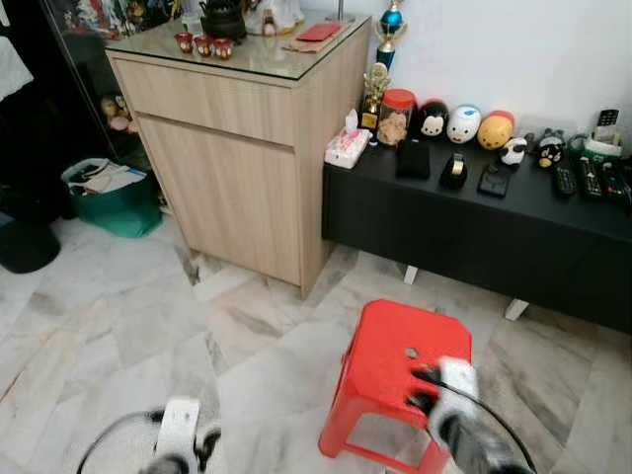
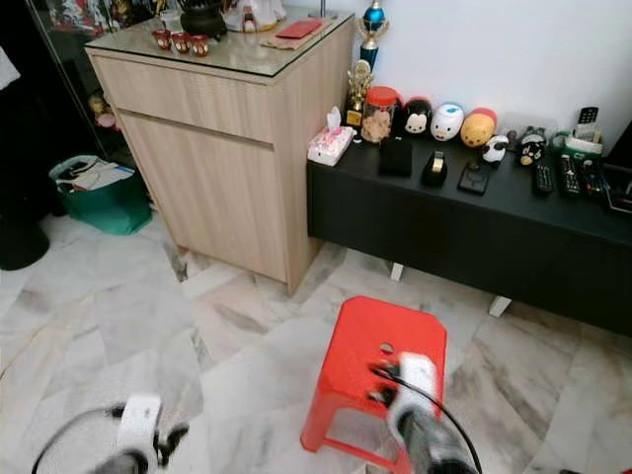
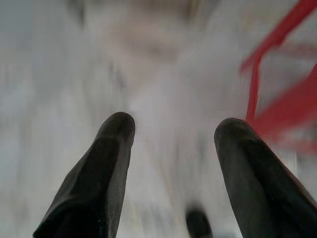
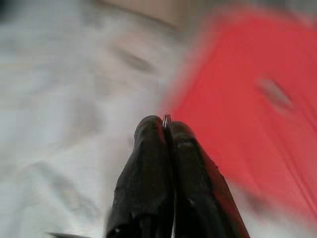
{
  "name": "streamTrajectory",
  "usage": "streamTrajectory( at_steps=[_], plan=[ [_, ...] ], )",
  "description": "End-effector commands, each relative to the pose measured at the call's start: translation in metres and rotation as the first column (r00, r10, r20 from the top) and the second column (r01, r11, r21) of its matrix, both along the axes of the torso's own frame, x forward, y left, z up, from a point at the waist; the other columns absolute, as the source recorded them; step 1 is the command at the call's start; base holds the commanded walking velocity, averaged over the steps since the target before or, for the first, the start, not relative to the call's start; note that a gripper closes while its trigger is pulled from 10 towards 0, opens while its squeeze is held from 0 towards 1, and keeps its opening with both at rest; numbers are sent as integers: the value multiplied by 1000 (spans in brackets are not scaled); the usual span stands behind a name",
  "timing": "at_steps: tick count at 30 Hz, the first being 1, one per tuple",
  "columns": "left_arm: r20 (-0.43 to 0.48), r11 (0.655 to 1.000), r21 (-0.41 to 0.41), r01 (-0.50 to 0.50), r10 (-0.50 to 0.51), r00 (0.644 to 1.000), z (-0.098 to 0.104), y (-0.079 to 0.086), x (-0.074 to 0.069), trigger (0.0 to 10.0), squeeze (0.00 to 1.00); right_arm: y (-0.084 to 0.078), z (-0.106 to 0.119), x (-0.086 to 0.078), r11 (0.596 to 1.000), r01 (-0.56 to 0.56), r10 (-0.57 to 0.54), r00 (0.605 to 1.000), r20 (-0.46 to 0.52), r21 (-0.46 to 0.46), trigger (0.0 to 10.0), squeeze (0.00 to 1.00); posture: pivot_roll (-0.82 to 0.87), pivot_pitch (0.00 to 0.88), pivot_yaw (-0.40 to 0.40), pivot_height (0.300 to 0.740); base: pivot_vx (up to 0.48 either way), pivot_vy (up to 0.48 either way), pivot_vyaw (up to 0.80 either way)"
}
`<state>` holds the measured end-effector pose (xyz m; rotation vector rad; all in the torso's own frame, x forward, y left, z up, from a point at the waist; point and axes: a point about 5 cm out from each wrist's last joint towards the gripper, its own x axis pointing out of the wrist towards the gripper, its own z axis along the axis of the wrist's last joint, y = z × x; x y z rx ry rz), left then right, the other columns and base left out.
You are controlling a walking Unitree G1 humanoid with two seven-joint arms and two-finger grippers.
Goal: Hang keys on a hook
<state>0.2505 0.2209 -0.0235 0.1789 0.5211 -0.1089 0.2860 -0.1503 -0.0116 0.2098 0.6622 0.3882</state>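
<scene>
— What's nearest to us?

— The two arms, low down. The left pincer (image 3: 173, 144) hangs over the marble floor (image 1: 109, 326) with its fingers (image 3: 106, 163) spread wide apart, nothing between them. The right pincer (image 4: 166, 124) is above the front part of the red stool (image 1: 400, 360), fingers pressed tight together.

— Is it carrying the keys?

— A thin sliver of metal (image 4: 166, 119) pokes out at the very tips, clamped between them. It's too small and blurred for me to say whether that is the keys.

— And past the stool?

— A tall wooden cabinet (image 1: 232, 168) with a glass top stands on the left, carrying small red cups (image 1: 202, 43), a dark teapot (image 1: 223, 20) and a red booklet (image 1: 318, 33). Beside it on the floor sits a green bag (image 1: 109, 197) full of papers.

— On the right?

— A long black table (image 1: 474, 222) against the white wall. It holds a tissue box (image 1: 347, 146), a jar (image 1: 397, 116), a trophy (image 1: 375, 91), a row of round plush toys (image 1: 464, 124) and several remote controls (image 1: 588, 178) at the far end.
</scene>
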Motion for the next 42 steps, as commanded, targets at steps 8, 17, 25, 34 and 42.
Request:
streamTrajectory(
  at_steps=[8,17,25,34,42],
  plan=[
    [290,938,76,339,-346,892,70,-22,48,10000,0,12,66,41,919,-378,342,907,248,115,10000,0,19,0,-23,740,0,0,0],
    [320,811,80,580,-572,755,101,-44,48,10000,0,14,89,41,806,-571,503,799,330,154,10000,0,19,0,-25,740,0,0,0],
    [302,650,58,758,-735,607,126,-77,44,10000,0,25,91,36,764,-635,571,747,340,114,10000,0,8,0,-24,740,0,0,0],
    [325,601,42,798,-763,558,138,-98,43,10000,0,37,115,44,798,-568,447,782,435,202,10000,0,4,0,-20,740,0,0,0],
    [307,592,23,806,-771,558,142,-104,40,10000,0,43,126,38,790,-579,449,770,453,201,10000,0,-7,0,-13,740,0,0,0]
  ],
)
